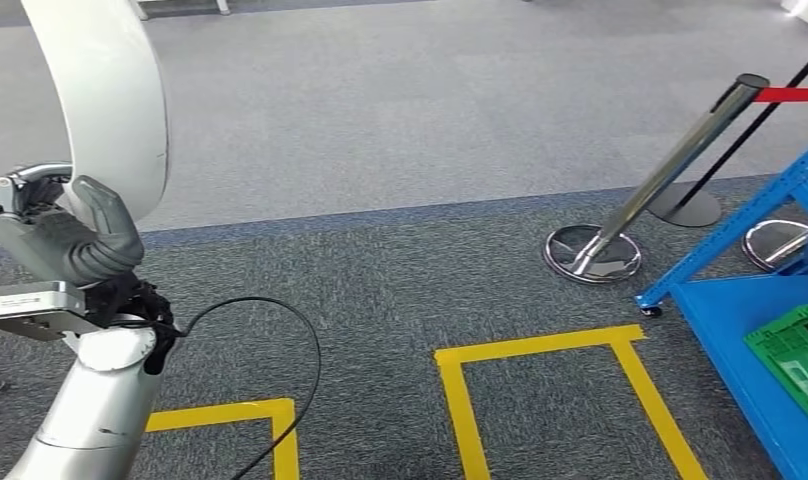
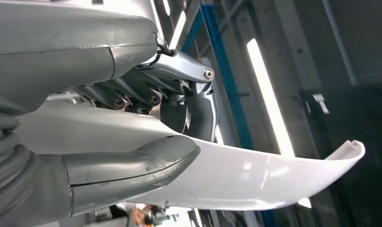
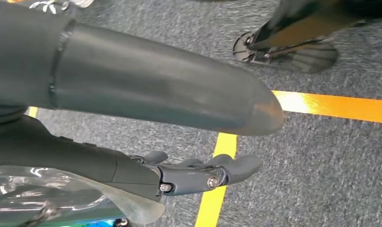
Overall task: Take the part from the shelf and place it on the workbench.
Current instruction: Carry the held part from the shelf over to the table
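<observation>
One curved white part [image 1: 110, 100] is held upright in the left hand [image 1: 65, 245], at the left edge of the head view, above the grey carpet [image 1: 400, 150]. In the left wrist view the thick grey thumb [image 2: 132, 172] is pressed against one face of the part [image 2: 255, 177] and the darker fingers [image 2: 189, 113] are closed against the other face, so the part is clamped between them. One black cable [image 1: 280, 340] is looped beside the silver left forearm.

The right hand [image 3: 179, 142] is seen in the right wrist view, hanging above the carpet and one crossing of yellow tape [image 3: 331, 106]. Its thumb [image 3: 170, 92] is stretched out and its darker fingers [image 3: 212, 172] lie slightly curled and apart, with nothing between them.

On the carpet, two yellow tape outlines [image 1: 570, 345] are marked, one small at the lower left and one larger at the centre. Two chrome barrier bases are counted, one [image 1: 592, 252] with its post leaning and one [image 1: 775, 240] behind the blue shelf frame [image 1: 740, 225]. One red belt [image 1: 792, 95] is attached at the post's top. One green crate [image 1: 795, 355] is set on the blue shelf's lowest deck, near its right edge.
</observation>
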Controlling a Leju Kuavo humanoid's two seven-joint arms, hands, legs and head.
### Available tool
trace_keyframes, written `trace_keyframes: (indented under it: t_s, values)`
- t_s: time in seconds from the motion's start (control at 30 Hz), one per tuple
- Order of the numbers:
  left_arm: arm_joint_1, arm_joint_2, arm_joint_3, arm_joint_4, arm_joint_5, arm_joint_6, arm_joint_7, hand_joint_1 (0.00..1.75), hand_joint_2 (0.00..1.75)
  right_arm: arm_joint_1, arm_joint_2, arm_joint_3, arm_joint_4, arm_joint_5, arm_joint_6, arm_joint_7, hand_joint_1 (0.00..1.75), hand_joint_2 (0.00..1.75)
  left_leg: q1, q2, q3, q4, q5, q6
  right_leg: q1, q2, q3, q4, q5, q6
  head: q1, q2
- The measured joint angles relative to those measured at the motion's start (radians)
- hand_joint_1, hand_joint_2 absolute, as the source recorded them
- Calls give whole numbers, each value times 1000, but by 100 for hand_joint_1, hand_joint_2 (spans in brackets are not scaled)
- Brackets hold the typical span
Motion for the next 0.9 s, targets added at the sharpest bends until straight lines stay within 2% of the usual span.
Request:
trace_keyframes:
  t_s: [0.03,0.07,0.1,0.13,0.17,0.2,0.23,0.27,0.3,0.33,0.4,0.43,0.47,0.5,0.53,0.57,0.6,0.67,0.7,0.73,0.83,0.9]
  values:
    - [2,0,-1,0,0,0,0,175,175,2,0,0,0,0,0,0,0,0,0,-14,0,1,-1,0,0,2,-21,25,4,0,0,0]
    - [4,0,-1,0,0,0,0,175,175,2,0,0,0,0,0,0,0,0,0,-28,1,2,-1,0,1,3,-24,14,27,0,0,0]
    - [4,0,-1,0,0,0,0,175,175,2,-1,0,0,0,0,0,0,0,1,-43,1,4,-2,-1,0,9,-9,-35,67,-1,0,0]
    - [4,0,-1,0,0,0,0,175,175,1,-1,0,0,0,0,0,0,0,2,-56,1,7,-4,-4,-3,25,16,-101,106,-1,0,0]
    - [4,0,-2,0,0,0,0,175,175,1,-2,0,0,0,0,0,0,0,2,-67,-1,12,-7,-8,-6,50,41,-164,133,-2,0,0]
    - [3,0,-3,0,0,0,1,175,175,0,-2,0,0,0,1,0,0,0,3,-76,-4,17,-9,-14,-9,71,62,-206,146,-2,0,0]
    - [3,0,-4,0,0,-1,1,175,175,0,-2,0,0,0,1,1,0,0,5,-85,-9,20,-9,-19,-10,87,73,-226,146,-3,-1,0]
    - [4,1,-5,0,0,-1,1,175,175,0,-2,0,0,0,2,1,0,0,6,-94,-12,21,-7,-25,-9,89,78,-231,143,-4,-1,0]
    - [5,2,-6,0,1,-1,2,175,175,-1,-2,-1,0,-1,4,2,0,0,9,-101,-14,20,-6,-30,-8,82,82,-232,144,-8,-1,0]
    - [6,3,-7,0,1,-1,2,175,175,-1,-2,-1,0,-3,5,3,0,0,8,-93,-15,23,-9,-35,-9,75,85,-235,145,-12,-1,0]
    - [5,5,-9,0,1,-1,3,175,175,-1,-2,-3,0,-5,7,5,0,0,7,-46,-36,71,-39,-46,-11,59,92,-243,147,-22,-8,0]
    - [5,6,-10,0,1,0,3,175,175,0,-2,-4,0,-6,9,4,0,0,8,-17,-61,126,-67,-51,-9,51,95,-244,146,-26,-11,0]
    - [5,7,-11,0,3,0,4,175,175,2,-2,-4,0,-6,11,3,0,0,11,-1,-93,193,-97,-56,-8,43,97,-245,145,-29,-14,0]
    - [7,8,-13,0,5,0,5,175,175,3,-2,-5,0,-6,14,2,0,0,15,5,-124,255,-119,-59,-7,35,98,-245,143,-31,-14,0]
    - [10,9,-15,0,8,0,8,175,175,3,-2,-5,0,-6,16,1,0,0,17,8,-144,293,-125,-61,-6,28,100,-245,141,-32,-14,0]
    - [12,10,-17,0,12,-1,11,175,175,3,-2,-5,0,-6,18,0,0,0,19,8,-145,292,-112,-62,-6,23,101,-245,140,-32,-14,0]
    - [13,11,-19,0,15,-1,13,175,175,3,-2,-6,0,-6,19,0,0,0,20,9,-127,254,-82,-61,-6,19,105,-245,137,-31,-14,0]
    - [13,14,-21,0,18,-2,16,175,175,2,-2,-7,0,-5,21,-1,0,0,18,10,-60,120,-15,-53,-5,13,112,-245,132,-27,-14,0]
    - [13,15,-22,0,21,-2,16,175,175,1,-2,-8,0,-5,22,-2,0,0,15,10,-32,64,1,-48,-5,12,113,-245,130,-23,-14,0]
    - [13,16,-23,-1,24,-4,16,175,175,0,-2,-9,0,-4,23,-2,0,0,12,11,-16,31,6,-44,-4,10,113,-245,128,-19,-14,0]
    - [14,20,-26,-3,43,-10,17,175,175,-2,-1,-10,0,0,25,-5,0,0,7,10,-6,8,-3,-30,-7,6,113,-250,125,-2,-14,0]
    - [12,23,-27,-7,51,-13,16,175,175,-2,-1,-10,0,3,25,-8,0,0,10,11,8,-8,-2,-17,-7,5,96,-212,103,4,-13,0]
